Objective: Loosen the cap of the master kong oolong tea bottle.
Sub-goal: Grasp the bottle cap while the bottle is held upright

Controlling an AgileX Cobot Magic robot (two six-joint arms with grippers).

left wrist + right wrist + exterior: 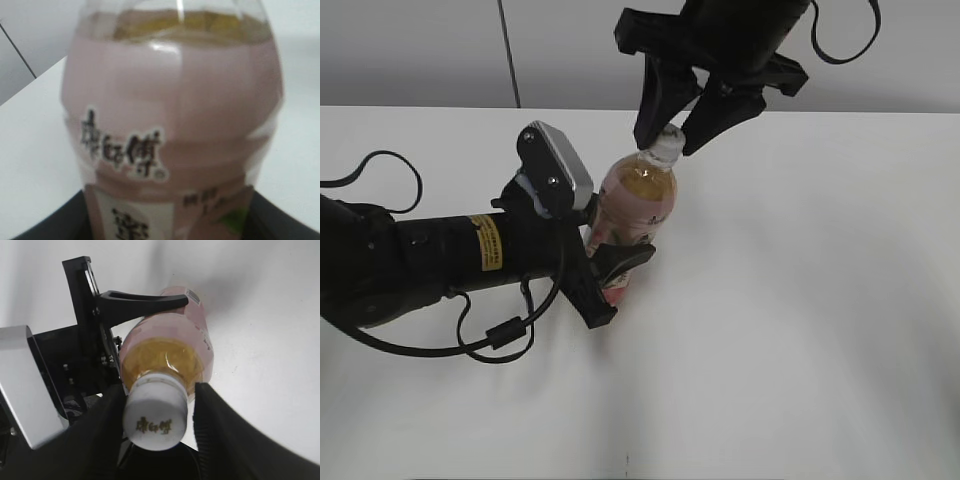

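Observation:
The master kong oolong tea bottle (pixel 638 200) stands on the white table, tilted slightly, with a pink label and amber tea. My left gripper (pixel 610 265) is shut on its lower body; the bottle fills the left wrist view (pixel 170 100) between the jaws (pixel 167 220). The white cap (pixel 665 146) sits on the neck. My right gripper (pixel 668 135) hangs over it from above, open, one finger on each side. In the right wrist view the cap (pixel 156 417) lies between the fingers (pixel 159 390), with a gap on the right side. The bottle (pixel 170 345) shows below it.
The white table (pixel 800 300) stretches around the bottle. A grey wall stands behind its far edge. The left arm with its silver camera box (pixel 555 165) lies across the left side of the table. The left gripper's finger (pixel 140 302) also shows in the right wrist view.

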